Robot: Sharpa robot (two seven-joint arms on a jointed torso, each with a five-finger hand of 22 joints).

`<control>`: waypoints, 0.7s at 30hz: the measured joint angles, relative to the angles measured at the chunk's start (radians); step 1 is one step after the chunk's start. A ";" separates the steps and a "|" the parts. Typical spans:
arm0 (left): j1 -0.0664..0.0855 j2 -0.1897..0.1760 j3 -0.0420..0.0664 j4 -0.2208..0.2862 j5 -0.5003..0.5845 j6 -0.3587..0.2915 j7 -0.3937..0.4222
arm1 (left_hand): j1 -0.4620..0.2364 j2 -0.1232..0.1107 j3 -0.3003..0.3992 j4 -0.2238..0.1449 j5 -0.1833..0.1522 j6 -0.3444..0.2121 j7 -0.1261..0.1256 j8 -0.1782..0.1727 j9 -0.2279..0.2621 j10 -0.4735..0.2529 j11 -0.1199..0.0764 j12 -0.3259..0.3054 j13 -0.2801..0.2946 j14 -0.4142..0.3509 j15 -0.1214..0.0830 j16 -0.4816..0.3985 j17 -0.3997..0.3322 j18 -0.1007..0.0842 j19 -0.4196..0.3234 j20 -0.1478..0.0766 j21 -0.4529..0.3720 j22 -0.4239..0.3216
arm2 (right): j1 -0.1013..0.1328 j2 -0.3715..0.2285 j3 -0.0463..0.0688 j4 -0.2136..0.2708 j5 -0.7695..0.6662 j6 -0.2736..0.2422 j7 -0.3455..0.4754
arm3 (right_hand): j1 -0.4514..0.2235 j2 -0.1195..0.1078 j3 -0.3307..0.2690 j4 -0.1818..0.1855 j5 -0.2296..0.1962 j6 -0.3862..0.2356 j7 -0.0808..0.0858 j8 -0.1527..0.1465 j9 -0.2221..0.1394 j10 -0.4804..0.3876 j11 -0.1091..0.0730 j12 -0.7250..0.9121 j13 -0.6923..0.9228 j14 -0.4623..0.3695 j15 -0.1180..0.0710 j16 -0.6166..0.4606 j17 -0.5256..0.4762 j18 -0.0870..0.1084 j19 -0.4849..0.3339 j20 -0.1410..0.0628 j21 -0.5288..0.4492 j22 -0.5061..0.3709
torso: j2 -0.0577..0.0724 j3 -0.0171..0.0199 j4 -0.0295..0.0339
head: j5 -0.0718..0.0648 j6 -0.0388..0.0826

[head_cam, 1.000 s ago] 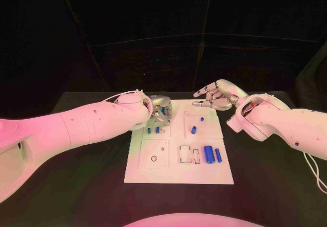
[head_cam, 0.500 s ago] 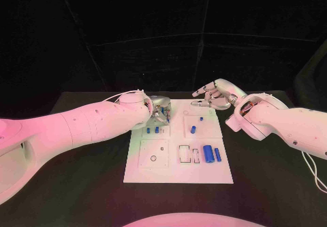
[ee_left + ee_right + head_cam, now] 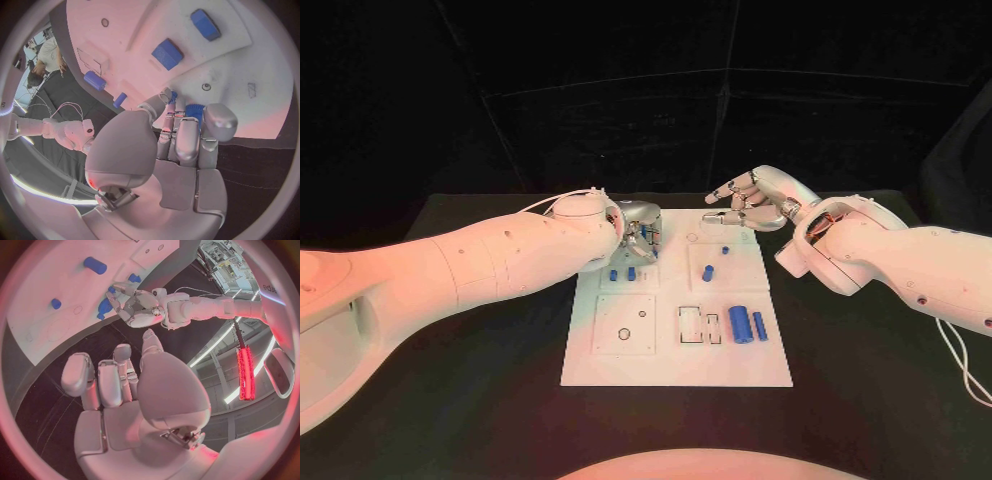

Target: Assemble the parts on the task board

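The white task board [image 3: 678,360] lies in the middle of the black table. My left hand [image 3: 640,234] hovers over the board's far left corner, its fingers curled in on a small blue part [image 3: 194,109]. Just in front of it, two short blue parts [image 3: 622,274] sit on the board. Two more blue parts [image 3: 710,272] lie near the board's middle, and two longer ones [image 3: 749,325] lie side by side at its right. My right hand [image 3: 751,206] hangs above the far right corner, fingers apart, holding nothing.
On the board's near half are a square recess with a small hole [image 3: 625,334] and narrow rectangular slots [image 3: 695,324]. Black table [image 3: 473,400] surrounds the board on all sides. My left forearm [image 3: 459,265] crosses above the table's left side.
My right hand has stayed still over the board's far right corner. The left hand has stayed where it was, still curled on the blue part.
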 measured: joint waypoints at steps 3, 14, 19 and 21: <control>-0.001 -0.001 0.000 0.001 -0.001 -0.005 0.001 | 0.000 0.000 0.009 -0.002 0.000 0.009 -0.002 -0.001 -0.002 0.011 -0.003 -0.006 0.000 0.004 -0.004 0.000 -0.004 0.000 0.003 -0.003 0.006 0.007 | 0.000 0.000 0.000 0.000 0.000 0.000 0.000 | 0.000 0.000 0.000 0.000 0.000 0.000 0.000 0.000 0.000 0.000 0.000 0.000 0.000 0.000 0.000 0.000 0.000 0.000 0.000 0.000 0.000 0.000 | -0.001 0.0001 0.0000 | 0.000 0.000; -0.010 -0.065 0.016 0.074 0.003 -0.054 0.014 | 0.000 0.000 0.035 -0.012 0.000 0.014 0.004 -0.014 -0.008 0.016 0.001 -0.031 -0.007 0.004 -0.004 0.004 -0.010 0.000 0.003 -0.003 0.017 0.020 | 0.000 -0.002 0.000 -0.003 0.000 0.000 0.001 | 0.000 0.000 0.000 0.000 0.000 0.000 0.000 0.000 0.000 0.000 0.000 0.000 0.000 0.000 0.000 0.000 0.000 0.000 0.000 0.000 0.000 0.000 | -0.002 0.0002 0.0020 | -0.001 0.006; -0.005 -0.103 0.044 0.124 0.015 -0.082 0.025 | 0.000 0.000 0.043 -0.014 0.000 0.016 0.006 -0.017 -0.009 0.023 0.002 -0.035 -0.007 0.004 -0.004 0.004 -0.013 0.000 0.003 -0.003 0.022 0.023 | 0.000 -0.003 0.000 -0.005 0.000 0.000 0.001 | 0.000 0.000 0.000 0.000 0.000 0.000 0.000 0.000 0.000 0.000 0.000 0.000 0.000 0.000 0.000 0.000 0.000 0.000 0.000 0.000 0.000 0.000 | -0.002 -0.0001 0.0023 | 0.002 0.009; -0.005 -0.115 0.048 0.136 0.019 -0.089 0.028 | 0.000 0.000 0.043 -0.014 0.000 0.016 0.006 -0.019 -0.009 0.022 0.002 -0.035 -0.007 0.004 -0.004 0.004 -0.013 0.000 0.003 -0.003 0.022 0.023 | 0.000 -0.003 0.000 -0.005 0.000 0.000 0.001 | 0.000 0.000 0.000 0.000 0.000 0.000 0.000 0.000 0.000 0.000 0.000 0.000 0.000 0.000 0.000 0.000 0.000 0.000 0.000 0.000 0.000 0.000 | -0.002 -0.0001 0.0026 | 0.002 0.010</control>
